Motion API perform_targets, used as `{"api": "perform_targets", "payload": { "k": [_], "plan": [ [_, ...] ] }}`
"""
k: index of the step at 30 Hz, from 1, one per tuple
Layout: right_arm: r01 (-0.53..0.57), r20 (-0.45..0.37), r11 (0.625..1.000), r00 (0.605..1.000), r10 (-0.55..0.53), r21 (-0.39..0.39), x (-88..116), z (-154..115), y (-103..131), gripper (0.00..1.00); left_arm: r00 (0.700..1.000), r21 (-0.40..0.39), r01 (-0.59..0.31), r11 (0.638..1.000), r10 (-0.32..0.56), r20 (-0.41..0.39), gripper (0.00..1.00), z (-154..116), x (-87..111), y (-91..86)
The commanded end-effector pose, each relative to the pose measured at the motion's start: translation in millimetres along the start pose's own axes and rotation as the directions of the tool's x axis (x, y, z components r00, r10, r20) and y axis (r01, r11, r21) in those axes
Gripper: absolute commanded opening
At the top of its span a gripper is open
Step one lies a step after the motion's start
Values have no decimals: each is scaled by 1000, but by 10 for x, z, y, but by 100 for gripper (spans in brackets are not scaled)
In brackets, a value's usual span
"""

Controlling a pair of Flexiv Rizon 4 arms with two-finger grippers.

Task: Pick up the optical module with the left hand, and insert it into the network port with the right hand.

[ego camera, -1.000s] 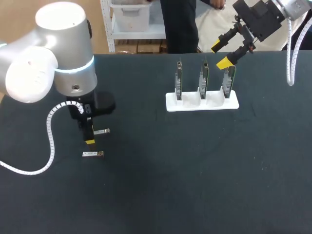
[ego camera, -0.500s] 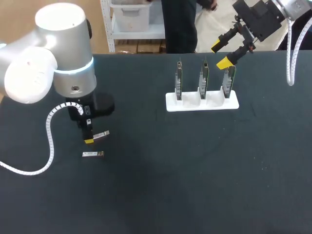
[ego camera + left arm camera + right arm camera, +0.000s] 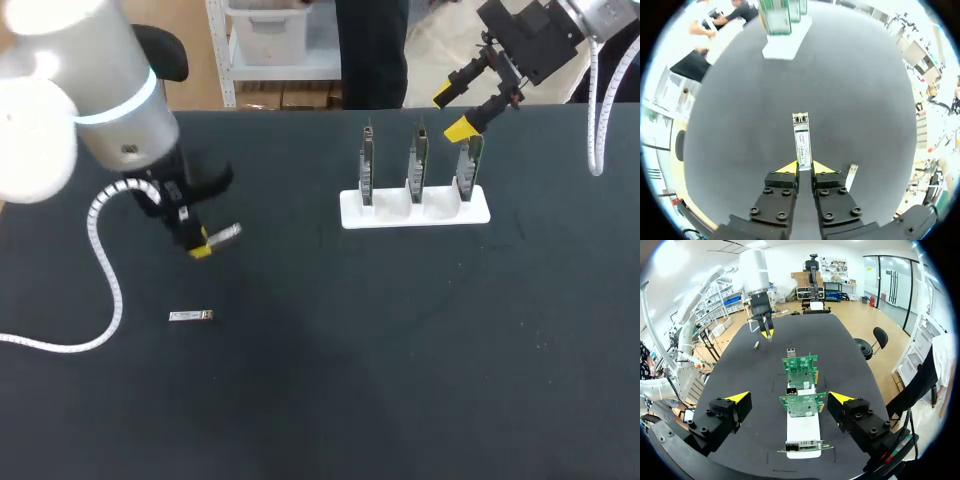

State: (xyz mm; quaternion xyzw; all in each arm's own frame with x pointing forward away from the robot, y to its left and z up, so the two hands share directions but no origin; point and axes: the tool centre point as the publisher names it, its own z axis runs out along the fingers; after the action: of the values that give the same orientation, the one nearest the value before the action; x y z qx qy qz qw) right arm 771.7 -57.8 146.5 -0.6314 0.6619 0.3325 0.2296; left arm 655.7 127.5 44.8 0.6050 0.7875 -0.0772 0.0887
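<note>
The optical module (image 3: 227, 235) is pinched by its tail in my left fingers (image 3: 200, 250), off the bench (image 3: 400, 380) at the left, so pickup looks done; my right fingers (image 3: 460, 127) hang wide open over the far rack of boards (image 3: 415, 210), with handover and insertion both left to do.

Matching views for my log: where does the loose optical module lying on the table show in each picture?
Head view: loose module on the table, nearer the front edge than the left gripper.
Left wrist view: loose module on the table beside the gripper's fingers.
Right wrist view: loose module, tiny, beside the distant left gripper.
Shared landmark: white card stand.
</note>
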Motion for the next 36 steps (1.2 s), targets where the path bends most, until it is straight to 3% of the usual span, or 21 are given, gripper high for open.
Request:
{"api": "perform_targets", "payload": {
  "k": [1,6,10,31,33,36],
  "plan": [
    [1,1,1000,1000,-1,5,3,2,17,100,969,-30,-17,999,24,245,0,-371,-97,-40],
    [1,1,1000,1000,-1,5,3,2,17,100,869,2,-22,1000,18,495,0,-684,-382,15],
    [1,1,1000,1000,-1,5,3,2,17,100,815,9,-30,1000,19,579,0,-867,-533,44],
    [1,1,1000,1000,-1,5,3,2,17,100,821,-11,-38,999,37,569,0,-934,-579,51],
    [1,1,1000,1000,-1,5,3,2,17,100,809,7,-9,1000,3,588,0,-901,-590,20],
    [1,1,1000,1000,-1,5,3,2,17,100,777,-33,-36,999,49,627,0,-949,-797,93]
  ]
}}
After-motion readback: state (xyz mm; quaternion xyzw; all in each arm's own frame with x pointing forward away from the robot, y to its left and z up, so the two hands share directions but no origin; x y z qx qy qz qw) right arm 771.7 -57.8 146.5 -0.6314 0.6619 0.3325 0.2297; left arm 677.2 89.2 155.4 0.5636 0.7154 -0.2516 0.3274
